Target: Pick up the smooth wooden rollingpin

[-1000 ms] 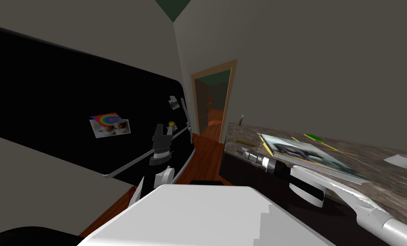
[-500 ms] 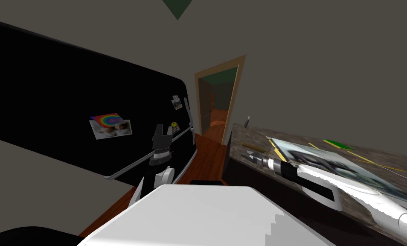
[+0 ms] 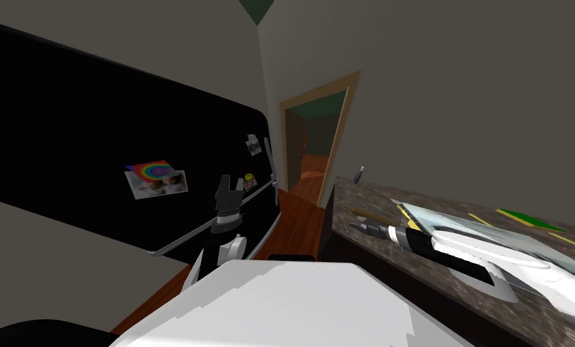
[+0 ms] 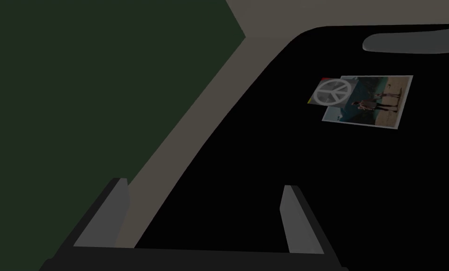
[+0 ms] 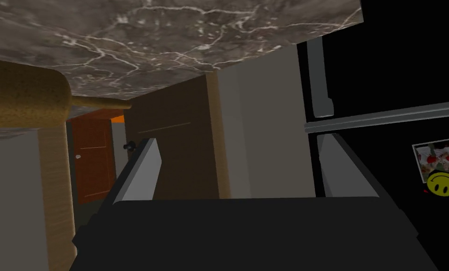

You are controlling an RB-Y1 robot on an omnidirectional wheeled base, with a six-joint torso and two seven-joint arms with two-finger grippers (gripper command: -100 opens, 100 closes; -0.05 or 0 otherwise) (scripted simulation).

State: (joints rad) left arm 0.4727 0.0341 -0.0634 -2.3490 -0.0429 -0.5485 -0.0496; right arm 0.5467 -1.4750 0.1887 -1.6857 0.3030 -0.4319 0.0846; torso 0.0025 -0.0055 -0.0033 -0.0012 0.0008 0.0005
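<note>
Grey walls (image 3: 461,90) surround a wood-framed doorway (image 3: 314,150), reddish floor (image 3: 295,220), marbled counter (image 3: 377,194) and seemingly a black fridge (image 3: 87,132).

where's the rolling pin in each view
head view: rolling pin on the marbled counter, close by the right tool.
right wrist view: its brown body on the counter, beside the open tool.
left wrist view: faces the black fridge instead.
shared landmark: the fridge's smiley magnet.

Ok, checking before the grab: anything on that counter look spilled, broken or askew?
Nothing stands out. The rolling pin lies flat on the counter, near the open right claw; nothing is spilled around it.
</note>
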